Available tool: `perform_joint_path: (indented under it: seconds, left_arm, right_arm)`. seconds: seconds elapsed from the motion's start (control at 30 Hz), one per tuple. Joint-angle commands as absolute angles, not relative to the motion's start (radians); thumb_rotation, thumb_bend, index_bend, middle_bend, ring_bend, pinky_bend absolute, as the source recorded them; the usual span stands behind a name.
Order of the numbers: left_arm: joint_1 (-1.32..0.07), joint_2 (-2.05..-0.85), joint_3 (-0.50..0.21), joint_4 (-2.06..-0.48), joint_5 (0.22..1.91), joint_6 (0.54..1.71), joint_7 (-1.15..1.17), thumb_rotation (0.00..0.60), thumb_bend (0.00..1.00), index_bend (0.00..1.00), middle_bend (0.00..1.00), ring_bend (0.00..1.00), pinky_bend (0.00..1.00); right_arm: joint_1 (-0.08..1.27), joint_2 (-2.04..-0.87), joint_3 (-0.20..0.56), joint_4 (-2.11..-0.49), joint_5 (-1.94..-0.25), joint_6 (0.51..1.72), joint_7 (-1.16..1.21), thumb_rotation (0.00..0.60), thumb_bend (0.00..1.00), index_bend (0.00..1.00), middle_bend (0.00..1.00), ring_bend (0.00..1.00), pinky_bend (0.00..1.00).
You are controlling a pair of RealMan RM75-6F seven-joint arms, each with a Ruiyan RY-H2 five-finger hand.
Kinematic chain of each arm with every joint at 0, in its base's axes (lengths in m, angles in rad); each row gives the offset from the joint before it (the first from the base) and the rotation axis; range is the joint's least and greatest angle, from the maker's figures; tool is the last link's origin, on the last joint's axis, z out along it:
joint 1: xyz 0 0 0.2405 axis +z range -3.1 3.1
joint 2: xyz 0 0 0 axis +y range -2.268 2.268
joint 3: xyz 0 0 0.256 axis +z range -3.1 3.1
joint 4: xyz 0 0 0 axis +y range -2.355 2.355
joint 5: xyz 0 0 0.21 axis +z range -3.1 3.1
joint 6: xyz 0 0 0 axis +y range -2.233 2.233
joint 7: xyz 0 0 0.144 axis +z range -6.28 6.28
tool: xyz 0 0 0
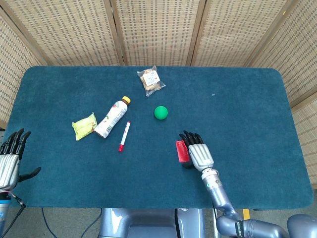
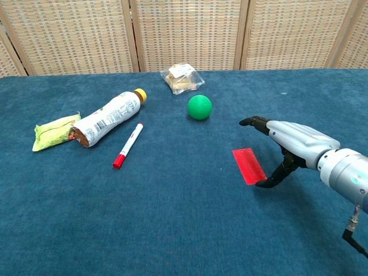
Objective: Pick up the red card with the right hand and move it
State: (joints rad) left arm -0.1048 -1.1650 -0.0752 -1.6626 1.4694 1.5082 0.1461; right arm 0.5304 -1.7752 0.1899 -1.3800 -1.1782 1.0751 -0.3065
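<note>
Red card (image 2: 248, 165) lies flat on the blue felt-like tabletop (image 1: 247, 99), thin rectangle, right of centre near the front edge. Right robot hand (image 2: 287, 146) sits just beside the card's right edge, palm down, fingers stretched forward and spread, thumb (image 2: 275, 176) curled down with its tip at the card's near right corner (touching or just off it, cannot tell). Holds nothing, still open. In the head view the same hand (image 1: 197, 151) covers the card's (image 1: 181, 151) right side; grey shell, black fingers.

Left robot hand (image 1: 11, 157) is at the far left front edge of the tabletop, fingers apart, empty, well away from everything.

Other stuff: smooth green ball (image 2: 199, 107) behind the card; clear crinkly snack packet (image 2: 182, 78) near the back; plastic bottle (image 2: 107, 118) with yellow cap lying on its side, printed label; red-capped white marker (image 2: 127, 145) just in front of it; yellow-green wrapper (image 2: 53, 131) by the bottle's base. Woven wicker screen panels (image 1: 158, 29) behind.
</note>
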Motion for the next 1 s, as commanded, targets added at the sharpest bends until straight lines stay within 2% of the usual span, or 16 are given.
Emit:
perform_joint_path:
  seconds: [0.03, 0.63, 0.73, 0.87, 1.0]
  left_arm:
    - [-0.105, -1.166, -0.075, -1.662, 1.469, 1.508, 0.147, 0.600, 0.05, 0.00, 0.00, 0.00, 0.13]
    - [-0.108, -1.173, -0.077, -1.654, 1.460, 1.502, 0.151, 0.600, 0.05, 0.00, 0.00, 0.00, 0.13]
    - [-0.108, -1.174, -0.077, -1.653, 1.462, 1.505, 0.152, 0.600, 0.05, 0.00, 0.00, 0.00, 0.13]
    - [-0.108, -1.177, -0.076, -1.652, 1.466, 1.507, 0.152, 0.600, 0.05, 0.00, 0.00, 0.00, 0.13]
    - [-0.107, -1.179, -0.075, -1.651, 1.468, 1.509, 0.152, 0.600, 0.05, 0.00, 0.00, 0.00, 0.13]
  right_arm:
    - [0.533, -1.779, 0.189, -1.372, -1.176, 1.073, -0.307, 0.600, 0.29, 0.01, 0.00, 0.00, 0.00]
    - [0.552, -1.815, 0.200, -1.281, -1.123, 1.051, -0.333, 0.600, 0.30, 0.02, 0.00, 0.00, 0.00]
    - [0.554, -1.819, 0.200, -1.272, -1.121, 1.050, -0.336, 0.600, 0.34, 0.02, 0.00, 0.00, 0.00]
    - [0.558, -1.841, 0.204, -1.239, -1.140, 1.076, -0.332, 0.600, 0.48, 0.04, 0.00, 0.00, 0.00]
    - [0.561, -1.853, 0.208, -1.217, -1.160, 1.098, -0.323, 0.600, 0.57, 0.05, 0.00, 0.00, 0.00]
